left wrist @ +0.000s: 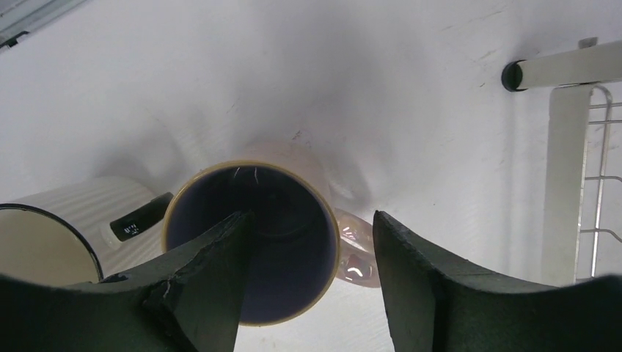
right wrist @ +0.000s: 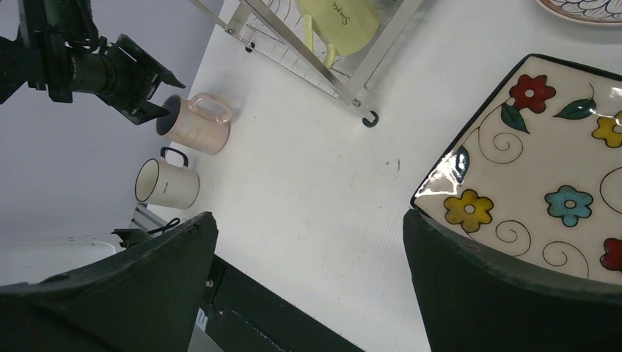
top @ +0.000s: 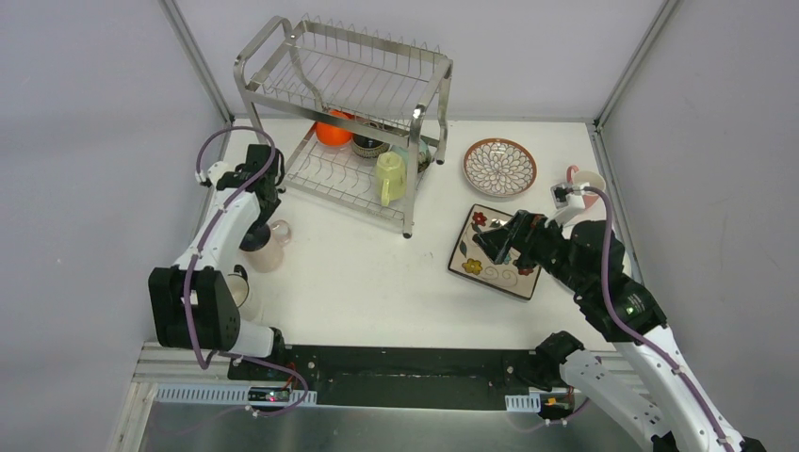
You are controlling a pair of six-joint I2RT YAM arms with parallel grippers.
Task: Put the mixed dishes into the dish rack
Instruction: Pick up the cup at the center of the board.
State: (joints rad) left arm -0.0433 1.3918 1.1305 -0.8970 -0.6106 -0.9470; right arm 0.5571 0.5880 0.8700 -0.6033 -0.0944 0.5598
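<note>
Glossy pink mug (left wrist: pixel 282 220), dark interior, yellowish rim

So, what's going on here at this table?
Two robot arms are loading dishes into the dish rack. The left end effector straddles the rim of the pink mug, one finger inside, one outside, not yet clamped. The right end effector hangs open over an edge of the square floral plate. An orange bowl and a yellow-green mug already sit on the rack's lower tier.
</note>
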